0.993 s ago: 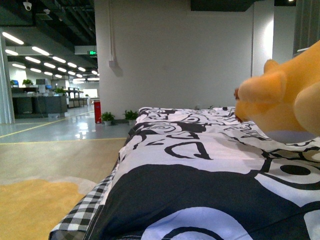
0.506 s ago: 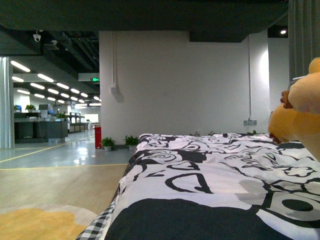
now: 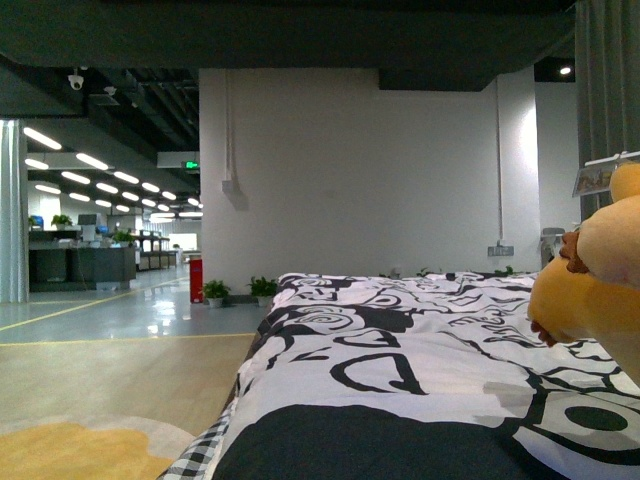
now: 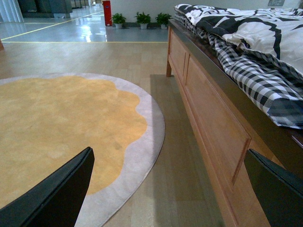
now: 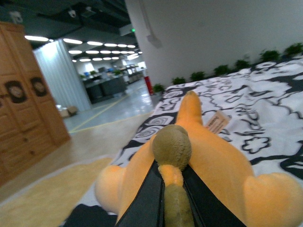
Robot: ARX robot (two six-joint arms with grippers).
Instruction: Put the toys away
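Note:
The orange-yellow plush animal point(image 3: 592, 290) shows at the right edge of the front view, held above the bed. In the right wrist view the plush animal point(image 5: 218, 161) fills the lower frame, with a white tag on its back. My right gripper point(image 5: 171, 189) is shut on its thin olive-brown tail with a round tuft; the black fingers point(image 5: 142, 198) press on both sides. My left gripper point(image 4: 170, 194) is open and empty, low over the wooden floor beside the bed frame; its black fingers point(image 4: 61, 189) stand far apart.
The bed has a black-and-white patterned cover point(image 3: 400, 380) with a checked edge point(image 4: 255, 80) and a wooden side panel point(image 4: 213, 123). A round yellow rug point(image 4: 57, 123) lies on the floor. A wooden wardrobe point(image 5: 23, 99) stands to one side. A white wall point(image 3: 350, 170) is behind the bed.
The plush animal has moved right and now shows only at the right edge of the front view. The front view has tilted up, showing more ceiling and less bed.

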